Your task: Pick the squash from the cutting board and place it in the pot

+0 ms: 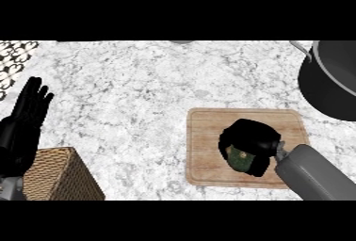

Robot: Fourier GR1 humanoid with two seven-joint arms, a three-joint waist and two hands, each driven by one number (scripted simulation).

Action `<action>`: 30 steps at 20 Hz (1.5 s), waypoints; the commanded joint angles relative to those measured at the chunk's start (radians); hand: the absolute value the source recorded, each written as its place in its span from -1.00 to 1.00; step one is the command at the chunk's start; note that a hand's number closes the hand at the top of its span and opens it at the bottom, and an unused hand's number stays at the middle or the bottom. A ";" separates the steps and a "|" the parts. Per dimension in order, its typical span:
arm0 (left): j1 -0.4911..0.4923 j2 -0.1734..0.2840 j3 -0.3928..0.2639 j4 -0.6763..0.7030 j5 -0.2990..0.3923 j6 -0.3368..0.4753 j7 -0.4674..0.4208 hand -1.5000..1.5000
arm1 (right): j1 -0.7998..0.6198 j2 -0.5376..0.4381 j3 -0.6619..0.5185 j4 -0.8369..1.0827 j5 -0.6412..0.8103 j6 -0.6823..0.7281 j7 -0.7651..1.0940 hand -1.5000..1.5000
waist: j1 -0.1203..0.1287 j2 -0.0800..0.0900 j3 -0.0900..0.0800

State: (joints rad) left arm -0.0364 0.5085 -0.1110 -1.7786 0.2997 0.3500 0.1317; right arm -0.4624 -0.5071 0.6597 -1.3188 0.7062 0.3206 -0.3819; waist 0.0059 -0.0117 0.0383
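A wooden cutting board (208, 136) lies on the counter at centre right. On it my right hand (252, 139) is curled over the squash (241, 156), of which only a dark green patch shows under the fingers. The dark grey pot (334, 84) stands at the far right, partly cut off by the view's edge, with a handle at its upper left. My left hand (28, 113) rests open at the left edge, fingers up.
A woven basket (59, 176) stands at the lower left beside my left forearm. The patterned floor shows at the upper left corner. White marbled counter lies between the board and the pot.
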 commanded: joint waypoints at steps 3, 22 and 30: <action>-0.038 -0.048 -0.001 0.037 0.010 0.027 0.025 0.00 | 0.154 -0.134 0.033 -0.094 0.031 -0.058 -0.143 1.00 | -0.041 0.009 -0.038; 0.111 0.008 0.112 -0.038 0.059 0.042 0.006 0.00 | 0.673 -0.622 -0.439 -0.289 -0.640 -0.277 -0.678 1.00 | -0.155 0.002 -0.039; 0.059 -0.001 0.078 -0.010 0.066 0.013 0.009 0.00 | 0.668 -0.672 -0.731 -0.206 -1.000 -0.156 -0.627 1.00 | -0.081 0.011 -0.040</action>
State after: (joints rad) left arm 0.1038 0.5403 -0.0294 -1.8563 0.3207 0.3743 0.0979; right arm 0.2029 -1.1512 0.0503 -1.5786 -0.1470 0.0862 -0.9952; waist -0.1023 -0.0159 0.0285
